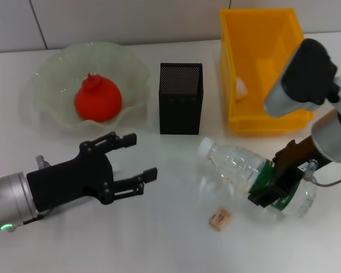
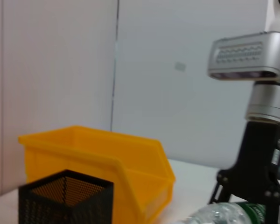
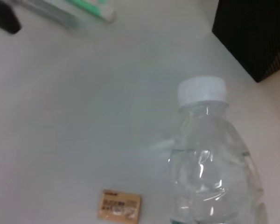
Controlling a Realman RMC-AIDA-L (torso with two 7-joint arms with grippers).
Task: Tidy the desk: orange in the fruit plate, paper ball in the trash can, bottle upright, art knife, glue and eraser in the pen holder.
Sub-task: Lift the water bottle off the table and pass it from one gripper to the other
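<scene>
on the white desk [image 1: 159,239], right gripper [image 1: 271,190] clasps the lying bottle [image 1: 244,168]; left gripper [image 1: 137,161] gapes.

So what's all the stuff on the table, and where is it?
orange: one, red-orange, in the fruit plate
fruit plate: one, pale green, back left
pen holder: one, black mesh, back middle
trash can: one, yellow, back right, something white inside
bottle: one, clear with green label, lying front right
eraser: one, tan, front, near the bottle
left gripper: black, open, front left
right gripper: black, around the bottle's label
</scene>
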